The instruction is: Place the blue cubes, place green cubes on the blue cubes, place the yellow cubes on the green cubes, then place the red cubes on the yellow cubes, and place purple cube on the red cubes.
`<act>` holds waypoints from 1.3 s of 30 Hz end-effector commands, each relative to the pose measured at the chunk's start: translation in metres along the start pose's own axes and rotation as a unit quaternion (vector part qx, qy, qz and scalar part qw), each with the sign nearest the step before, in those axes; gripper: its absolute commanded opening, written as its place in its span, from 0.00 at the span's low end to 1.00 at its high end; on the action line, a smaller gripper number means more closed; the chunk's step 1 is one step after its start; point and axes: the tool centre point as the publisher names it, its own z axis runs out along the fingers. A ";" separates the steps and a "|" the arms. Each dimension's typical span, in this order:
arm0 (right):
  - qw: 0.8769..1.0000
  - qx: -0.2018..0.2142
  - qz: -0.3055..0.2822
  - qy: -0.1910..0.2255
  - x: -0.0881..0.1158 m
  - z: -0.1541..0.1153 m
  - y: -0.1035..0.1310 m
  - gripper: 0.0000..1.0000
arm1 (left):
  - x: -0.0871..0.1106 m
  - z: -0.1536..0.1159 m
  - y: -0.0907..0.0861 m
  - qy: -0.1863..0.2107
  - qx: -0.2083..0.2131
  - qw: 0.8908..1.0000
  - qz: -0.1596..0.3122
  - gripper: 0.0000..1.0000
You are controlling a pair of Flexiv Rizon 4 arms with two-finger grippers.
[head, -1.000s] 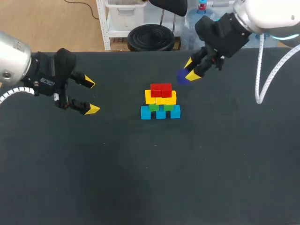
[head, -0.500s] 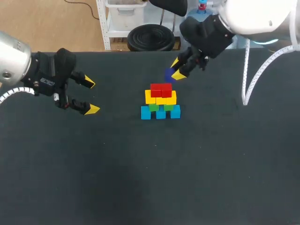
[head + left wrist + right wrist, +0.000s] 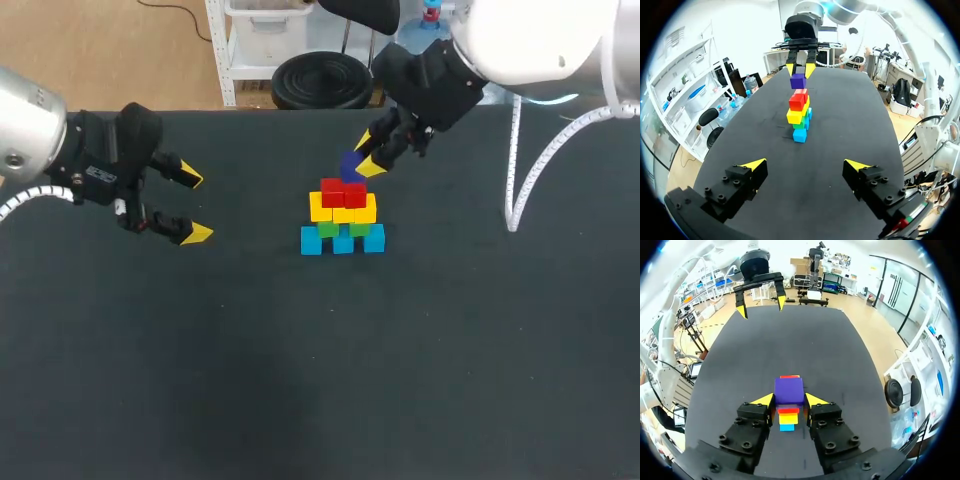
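A stack of cubes (image 3: 343, 216) stands mid-table: blue cubes (image 3: 342, 240) at the base, green cubes (image 3: 344, 229) on them, yellow cubes (image 3: 343, 209) above, red cubes (image 3: 343, 190) on top. My right gripper (image 3: 358, 160) hangs just above and behind the red cubes, shut on the purple cube (image 3: 349, 166). In the right wrist view the purple cube (image 3: 788, 390) sits between the fingertips, directly over the stack (image 3: 788, 419). My left gripper (image 3: 192, 206) stands open at the left, well away from the stack (image 3: 800, 114), nothing between its fingers.
The black table (image 3: 320, 380) holds nothing else. Its far edge runs close behind my right gripper.
My right arm has carried the purple cube leftward, from right of the stack to just over the red cubes. The left arm has not moved.
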 end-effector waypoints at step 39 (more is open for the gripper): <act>1.000 -0.016 0.003 0.005 -0.002 0.018 0.003 0.00 | 0.002 0.000 0.000 -0.004 -0.001 1.000 0.002 1.00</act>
